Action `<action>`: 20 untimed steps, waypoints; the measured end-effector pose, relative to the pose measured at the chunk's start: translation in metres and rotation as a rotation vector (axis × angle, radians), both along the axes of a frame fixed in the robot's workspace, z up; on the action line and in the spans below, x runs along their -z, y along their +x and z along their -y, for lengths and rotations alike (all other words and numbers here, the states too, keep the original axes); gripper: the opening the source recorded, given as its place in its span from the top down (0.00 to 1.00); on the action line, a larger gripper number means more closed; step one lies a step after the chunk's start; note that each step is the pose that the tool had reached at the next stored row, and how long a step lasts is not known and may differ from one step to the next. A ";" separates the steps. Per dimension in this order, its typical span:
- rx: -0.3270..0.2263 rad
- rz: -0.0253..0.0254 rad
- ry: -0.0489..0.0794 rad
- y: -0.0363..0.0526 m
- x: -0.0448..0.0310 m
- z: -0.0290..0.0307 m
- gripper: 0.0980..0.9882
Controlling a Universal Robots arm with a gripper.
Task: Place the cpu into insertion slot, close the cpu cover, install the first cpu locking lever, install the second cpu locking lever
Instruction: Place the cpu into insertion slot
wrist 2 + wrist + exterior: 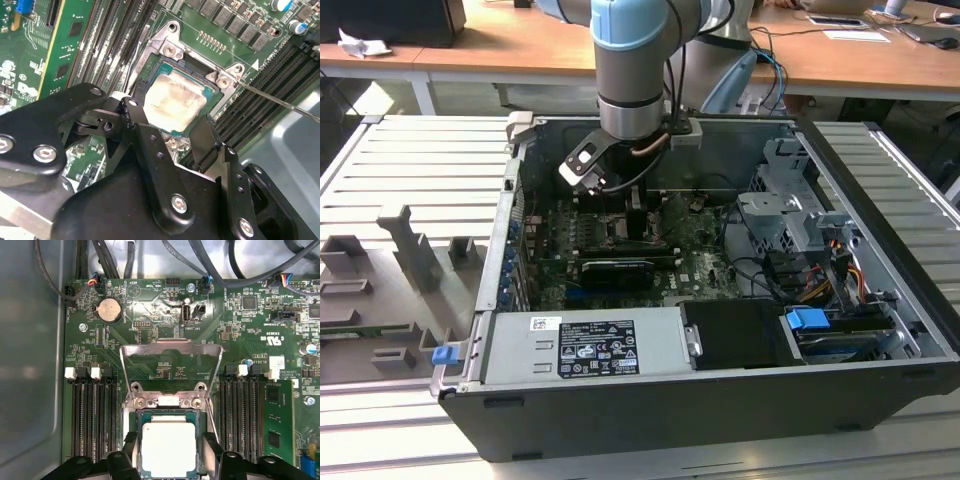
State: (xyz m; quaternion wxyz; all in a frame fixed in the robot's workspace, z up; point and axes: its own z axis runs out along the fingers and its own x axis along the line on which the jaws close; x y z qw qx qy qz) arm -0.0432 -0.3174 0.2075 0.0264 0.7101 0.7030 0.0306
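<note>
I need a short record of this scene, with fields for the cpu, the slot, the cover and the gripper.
cpu: lies flat in the slot, pale face up
slot: holds the cpu
cover: open, raised off the slot
gripper: low inside the case, right over the cpu
</note>
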 end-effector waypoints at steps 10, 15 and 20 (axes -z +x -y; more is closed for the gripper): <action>0.000 -0.0127 0.000 0.0016 -0.0081 0.0000 0.99; 0.000 -0.0128 -0.001 0.0016 -0.0098 0.0000 0.99; 0.000 -0.0128 -0.001 0.0016 -0.0112 0.0000 0.99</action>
